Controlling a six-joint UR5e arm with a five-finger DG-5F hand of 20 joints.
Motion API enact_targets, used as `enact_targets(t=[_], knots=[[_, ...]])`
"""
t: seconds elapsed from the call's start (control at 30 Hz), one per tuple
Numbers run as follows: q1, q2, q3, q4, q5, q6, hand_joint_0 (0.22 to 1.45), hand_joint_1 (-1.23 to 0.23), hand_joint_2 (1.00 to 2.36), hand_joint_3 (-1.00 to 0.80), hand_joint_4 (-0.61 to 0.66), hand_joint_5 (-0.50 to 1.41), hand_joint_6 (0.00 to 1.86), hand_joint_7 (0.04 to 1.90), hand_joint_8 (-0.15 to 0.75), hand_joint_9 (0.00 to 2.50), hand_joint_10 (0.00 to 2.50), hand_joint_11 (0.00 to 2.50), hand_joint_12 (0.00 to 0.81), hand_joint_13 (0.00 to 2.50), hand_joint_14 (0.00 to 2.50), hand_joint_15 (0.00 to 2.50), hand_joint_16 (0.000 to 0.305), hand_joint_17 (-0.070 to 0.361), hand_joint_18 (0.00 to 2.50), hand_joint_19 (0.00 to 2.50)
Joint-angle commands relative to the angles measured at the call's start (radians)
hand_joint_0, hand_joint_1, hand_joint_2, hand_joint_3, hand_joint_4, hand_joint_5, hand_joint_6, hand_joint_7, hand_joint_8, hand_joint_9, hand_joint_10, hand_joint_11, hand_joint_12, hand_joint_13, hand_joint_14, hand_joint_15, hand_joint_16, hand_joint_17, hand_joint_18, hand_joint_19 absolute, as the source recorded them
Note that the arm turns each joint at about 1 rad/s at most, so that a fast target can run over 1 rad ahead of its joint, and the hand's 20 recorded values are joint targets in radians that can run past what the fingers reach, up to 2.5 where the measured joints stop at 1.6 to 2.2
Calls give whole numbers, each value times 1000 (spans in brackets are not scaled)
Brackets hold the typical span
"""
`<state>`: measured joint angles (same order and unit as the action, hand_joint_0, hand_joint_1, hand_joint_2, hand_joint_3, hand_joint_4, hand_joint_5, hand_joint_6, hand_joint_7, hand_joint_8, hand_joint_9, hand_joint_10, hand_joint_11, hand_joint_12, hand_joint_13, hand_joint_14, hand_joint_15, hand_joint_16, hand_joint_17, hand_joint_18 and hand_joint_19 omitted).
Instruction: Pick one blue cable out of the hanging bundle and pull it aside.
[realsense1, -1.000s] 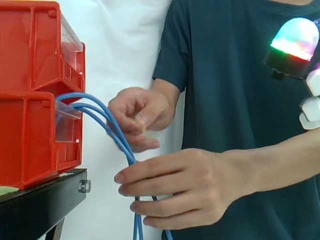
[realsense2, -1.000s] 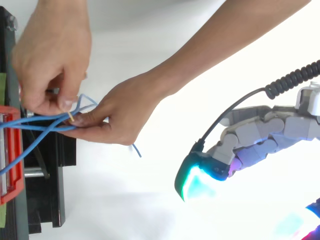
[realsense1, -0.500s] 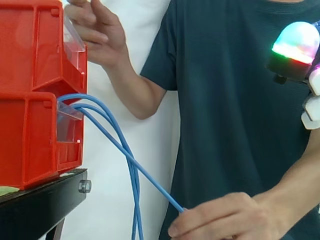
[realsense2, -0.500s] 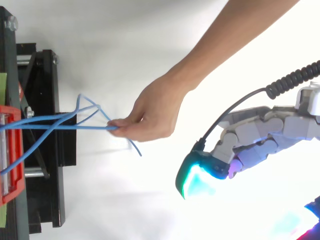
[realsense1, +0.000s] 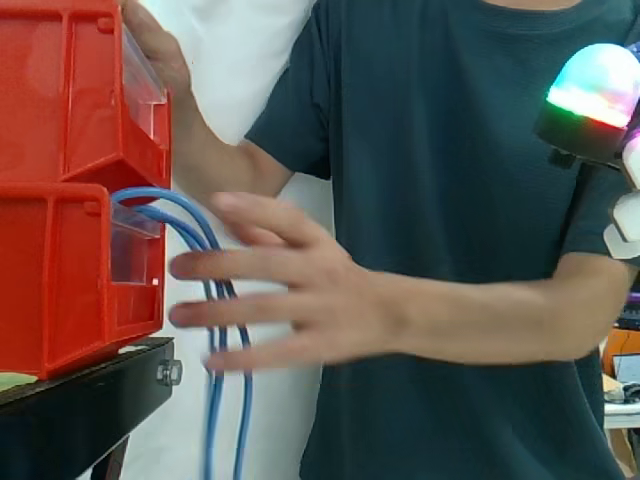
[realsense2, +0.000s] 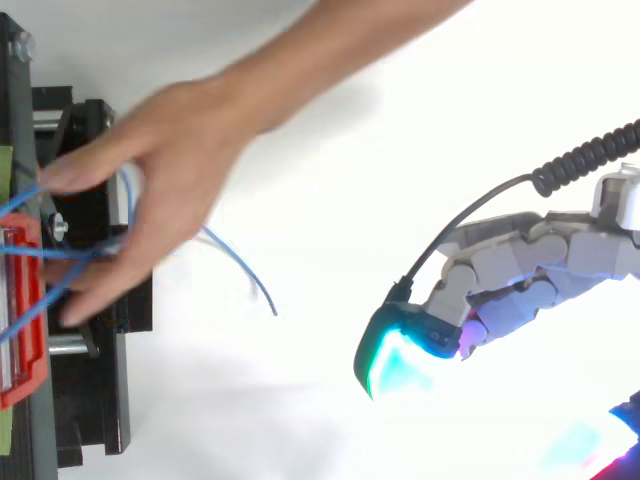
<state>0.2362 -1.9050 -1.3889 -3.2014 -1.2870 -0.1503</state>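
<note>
Far from the cables (realsense1: 212, 430), our hand (realsense2: 510, 280) hangs curled, empty; picking not begun. Next we reach once the person's hand (realsense1: 300, 295) clears.

Two red bins (realsense1: 60, 180) sit stacked on a black stand (realsense1: 90, 400) at the left. Blue cables (realsense1: 213, 410) arch out of the lower bin's clear front and hang straight down past the stand's edge. A person in a dark teal shirt (realsense1: 450, 150) stands behind them. The person's open hand (realsense1: 300, 295) is in front of the cables with its fingers spread towards the bins, too blurred to tell whether it touches them. The other hand (realsense1: 160, 60) rests against the upper bin. The robot hand (realsense1: 592, 105) is at the right edge, glowing green and pink, well apart from the cables.
</note>
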Motion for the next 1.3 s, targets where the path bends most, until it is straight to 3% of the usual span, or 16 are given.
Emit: enact_targets(t=[0.0,1.27], knots=[[0,0,1,0,0,0,542,-594,1007,-420,170,-185,503,813,243,716,5,177,254,535,8,252,24,55,74,294],[0,0,-1,0,0,0,551,-595,1008,-410,192,-172,503,816,251,823,6,220,226,636,10,303,20,46,121,360]])
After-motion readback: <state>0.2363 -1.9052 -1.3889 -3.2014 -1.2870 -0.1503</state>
